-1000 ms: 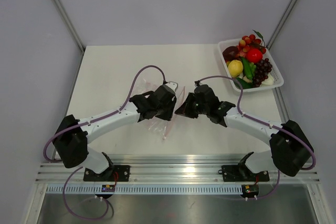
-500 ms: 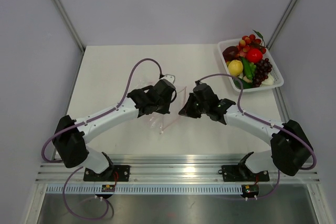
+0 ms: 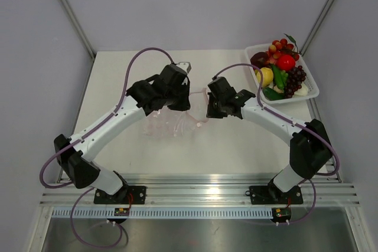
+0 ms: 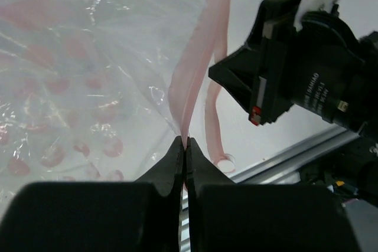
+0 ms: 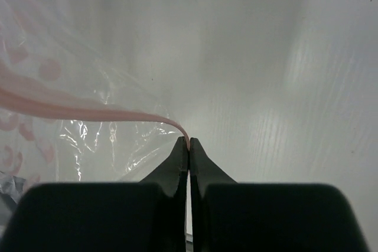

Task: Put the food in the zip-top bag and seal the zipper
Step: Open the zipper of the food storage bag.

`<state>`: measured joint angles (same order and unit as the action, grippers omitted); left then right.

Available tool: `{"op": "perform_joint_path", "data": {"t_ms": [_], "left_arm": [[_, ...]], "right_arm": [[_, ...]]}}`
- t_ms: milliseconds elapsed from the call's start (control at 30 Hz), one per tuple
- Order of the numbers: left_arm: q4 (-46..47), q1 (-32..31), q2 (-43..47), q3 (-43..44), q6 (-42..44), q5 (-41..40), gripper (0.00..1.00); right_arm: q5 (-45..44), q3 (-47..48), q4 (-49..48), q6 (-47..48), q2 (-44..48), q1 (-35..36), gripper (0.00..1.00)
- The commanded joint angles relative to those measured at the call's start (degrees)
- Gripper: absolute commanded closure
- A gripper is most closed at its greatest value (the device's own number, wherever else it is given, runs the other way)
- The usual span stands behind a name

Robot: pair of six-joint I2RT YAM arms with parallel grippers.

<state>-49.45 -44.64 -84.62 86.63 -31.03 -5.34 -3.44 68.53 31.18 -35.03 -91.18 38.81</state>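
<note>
Food (image 3: 280,70) sits piled in the white mesh basket (image 3: 311,93) at the far right corner of the table (image 3: 118,75), well apart from the zip-top bag (image 3: 167,124). The bag hangs crumpled between the two arms over the middle of the table; whether its lower edge touches the surface I cannot tell. The left gripper (image 4: 184,143) is clamped on the zipper (image 4: 198,57). The pinkish-red strip rises from between its closed tips, and clear film printed with red spots spreads to the left. A second length of strip just to the right is held in the right gripper's tips. The right gripper (image 5: 188,142) is likewise pinched closed on the zipper, where the strip curves in from the left of its wrist view. Seen from above, the two grippers face each other, near together, with the bag's mouth edge held between them
</note>
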Motion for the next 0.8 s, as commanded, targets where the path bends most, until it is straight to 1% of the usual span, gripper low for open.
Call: {"op": "perform_joint_path", "data": {"t_ms": [0, 67, 133, 167, 300, 367, 433, 533, 633, 667, 733, 767], "left_arm": [[-0.39, 0.43, -0.37, 4.33, -0.88, 7.36, 1.0], [0.66, 1.39, -0.55, 5.04, -1.4, 10.42, 1.0], [2.16, 3.85, -0.81, 4.78, -2.19, 13.67, 1.0], [3.56, 5.17, -0.9, 4.52, -2.37, 13.95, 1.0], [7.17, 7.46, -2.48, 1.44, -3.25, 13.52, 1.0], [10.14, 7.55, -3.62, -0.49, -2.99, 11.86, 1.0], [12.7, 7.55, -5.37, -1.2, -2.9, 11.5, 1.0], [14.38, 7.55, -7.48, -0.15, -3.77, 10.97, 1.0], [17.37, 7.38, -9.51, 0.73, -4.48, 11.32, 1.0], [17.11, 7.12, -10.12, 2.56, -4.57, 10.97, 1.0], [15.71, 6.85, -12.75, 5.11, -4.13, 10.1, 1.0], [13.87, 6.76, -13.72, 8.17, -4.04, 9.22, 1.0]], "right_arm": [[-2.36, 5.2, 2.48, 2.24, 1.52, -0.93, 1.0], [-2.27, 7.13, 2.92, 3.12, 2.66, -1.1, 1.0], [-2.45, 8.98, 3.71, 3.91, 2.85, -1.36, 1.0], [-2.62, 9.42, 3.8, 4.17, 2.76, -1.63, 1.0], [-2.8, 8.91, 3.02, 5.32, 2.84, -3.82, 1.0], [-2.01, 6.8, 0.3, 5.93, 3.37, -5.22, 1.0], [-0.87, 6.26, -0.42, 6.28, 3.11, -7.95, 1.0], [0.01, 6.44, -0.59, 7.42, 3.28, -10.76, 1.0], [0.81, 7.49, 0.28, 9.0, 4.08, -11.82, 1.0], [0.81, 8.71, 1.68, 9.53, 4.25, -12.26, 1.0], [0.81, 9.77, 3.0, 10.67, 4.43, -12.53, 0.96], [0.81, 10.65, 4.14, 11.12, 4.69, -12.53, 0.84]]}}
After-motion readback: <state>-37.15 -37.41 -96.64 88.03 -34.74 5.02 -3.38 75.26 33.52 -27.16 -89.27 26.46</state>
